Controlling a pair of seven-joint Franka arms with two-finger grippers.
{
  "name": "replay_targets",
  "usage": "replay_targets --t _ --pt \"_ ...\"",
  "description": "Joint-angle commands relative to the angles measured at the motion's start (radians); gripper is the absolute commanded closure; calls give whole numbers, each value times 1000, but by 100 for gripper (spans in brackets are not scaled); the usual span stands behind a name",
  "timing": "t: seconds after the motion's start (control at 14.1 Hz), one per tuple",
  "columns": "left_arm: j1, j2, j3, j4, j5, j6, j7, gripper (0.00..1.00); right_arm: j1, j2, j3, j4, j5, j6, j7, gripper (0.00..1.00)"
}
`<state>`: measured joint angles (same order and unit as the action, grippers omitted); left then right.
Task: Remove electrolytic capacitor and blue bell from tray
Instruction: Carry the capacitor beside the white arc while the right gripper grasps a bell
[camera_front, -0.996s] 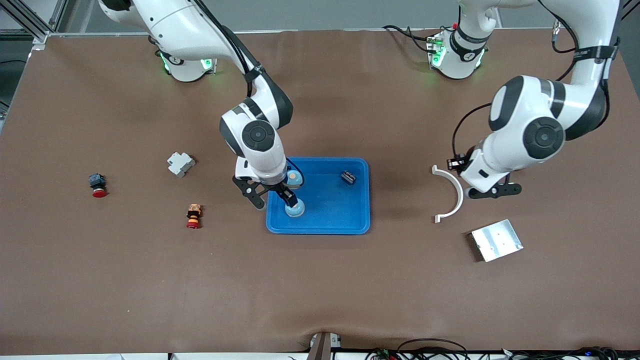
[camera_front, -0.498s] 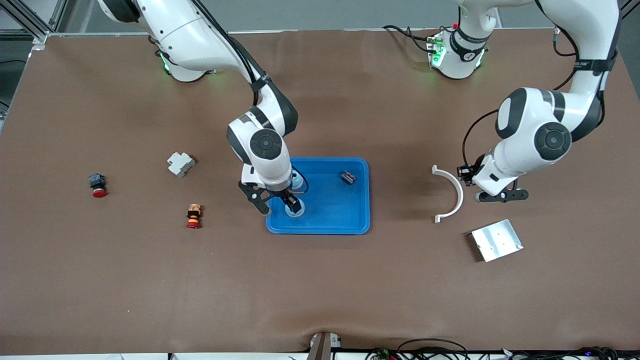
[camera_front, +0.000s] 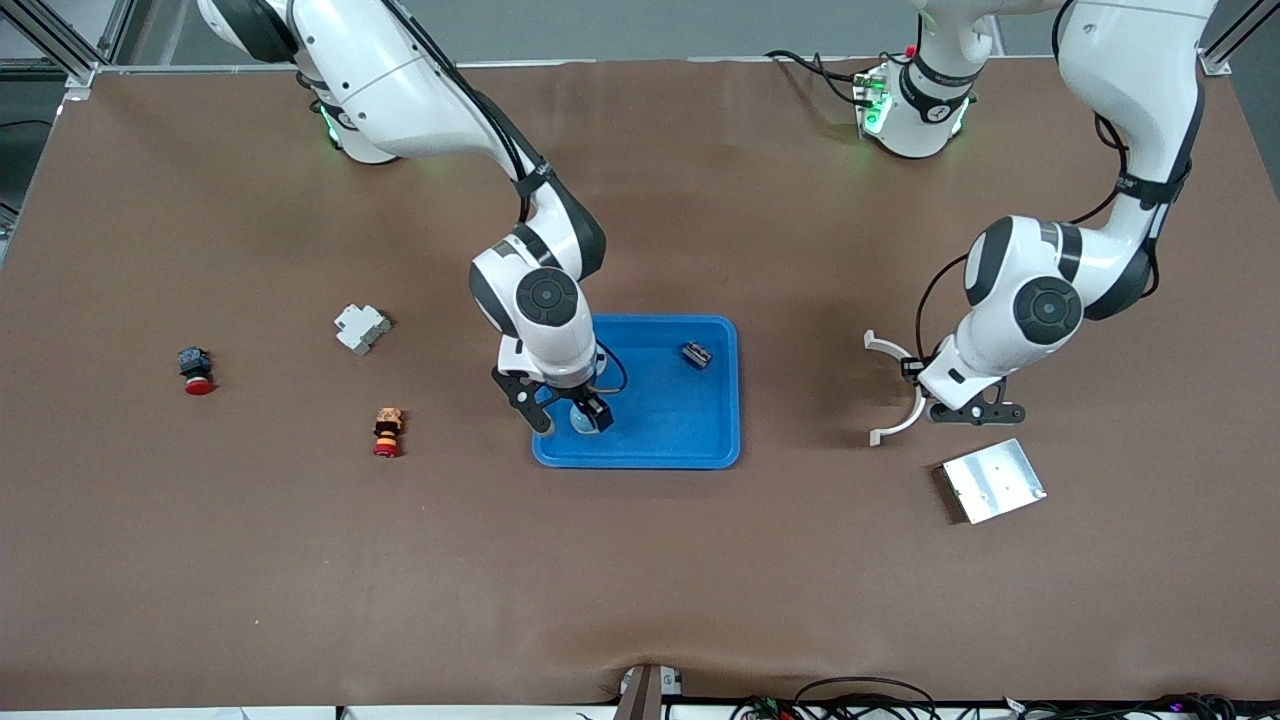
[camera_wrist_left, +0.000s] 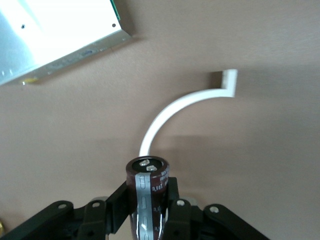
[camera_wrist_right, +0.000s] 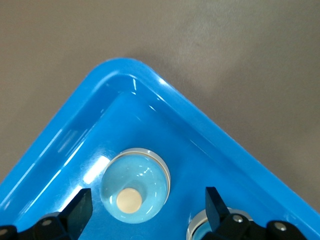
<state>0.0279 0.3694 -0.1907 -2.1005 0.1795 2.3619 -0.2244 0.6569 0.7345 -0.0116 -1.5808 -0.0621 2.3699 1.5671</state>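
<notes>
**A:** Start at the right gripper (camera_front: 565, 415). How does it stand?

**B:** Its fingers are spread, empty, low inside the blue tray (camera_front: 700, 455), at the corner nearest the front camera toward the right arm's end. The bell (camera_wrist_right: 136, 187), pale blue with a cream button, sits on the tray floor between them; I see no contact. A second ago the fingers hung higher over that same corner, so the gripper has come down around the bell.

**A:** And outward from there?

**B:** A small black part (camera_front: 696, 354) lies in the tray's corner well apart from the gripper, unmoved.

**A:** The left gripper (camera_front: 950, 400)?

**B:** Clamped on the capacitor (camera_wrist_left: 147, 187), a dark cylinder held roughly level between the fingers. It hangs over the white curved bracket (camera_front: 905, 420); earlier it stood beside the bracket, toward the left arm's end. The metal plate (camera_front: 993, 480) lies near it, closer to the front camera, where it was.
</notes>
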Motion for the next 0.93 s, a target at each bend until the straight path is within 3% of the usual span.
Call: replay_targets --t 0.0,0.85 --pt "38 19 -7 11 83 14 17 99 16 25 -11 25 -21 5 36 0" --pt "89 111 -7 16 84 82 105 94 23 82 -11 81 -21 9 70 0"
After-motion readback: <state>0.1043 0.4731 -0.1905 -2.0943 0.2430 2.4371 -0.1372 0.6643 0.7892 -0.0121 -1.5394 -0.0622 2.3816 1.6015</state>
